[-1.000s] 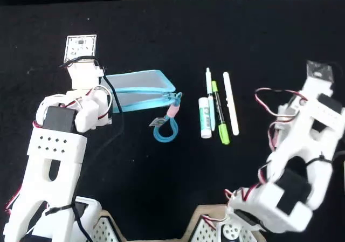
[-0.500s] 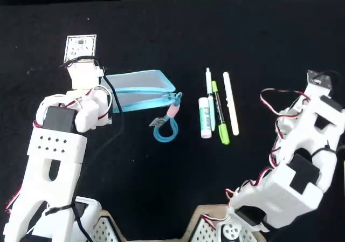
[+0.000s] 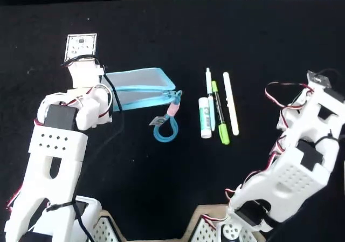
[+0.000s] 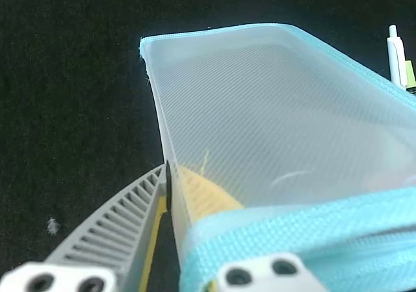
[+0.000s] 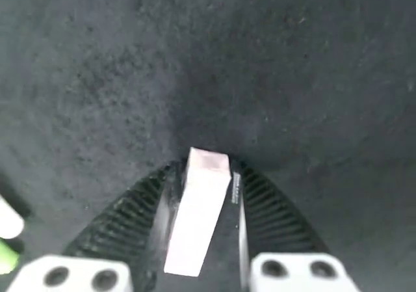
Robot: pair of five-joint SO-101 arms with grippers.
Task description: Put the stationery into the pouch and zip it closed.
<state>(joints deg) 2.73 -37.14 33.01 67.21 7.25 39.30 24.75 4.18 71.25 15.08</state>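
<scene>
A translucent pouch (image 3: 141,88) with teal trim lies at the left, its mouth toward the middle. Its pink pull tab and blue ring (image 3: 166,129) trail off the zip end. My left gripper (image 4: 170,188) is shut on the pouch's (image 4: 273,129) end edge. A glue stick (image 3: 205,124), a white-and-teal pen (image 3: 209,96), a green highlighter (image 3: 220,121) and a white pen (image 3: 231,103) lie side by side in the middle. At the right edge of the table, my right gripper (image 5: 207,168) is closing on a pale eraser-like block (image 5: 198,220) just above the black cloth.
The black cloth (image 3: 178,32) covers the whole table. Both arm bases (image 3: 215,228) stand at the near edge. The right arm (image 3: 302,161) rises along the right side. Open cloth lies between the stationery and the right arm.
The right arm has shifted its pose at the right edge, its elbow swinging outward and its wrist dipping slightly. The left arm and the pouch have kept still.
</scene>
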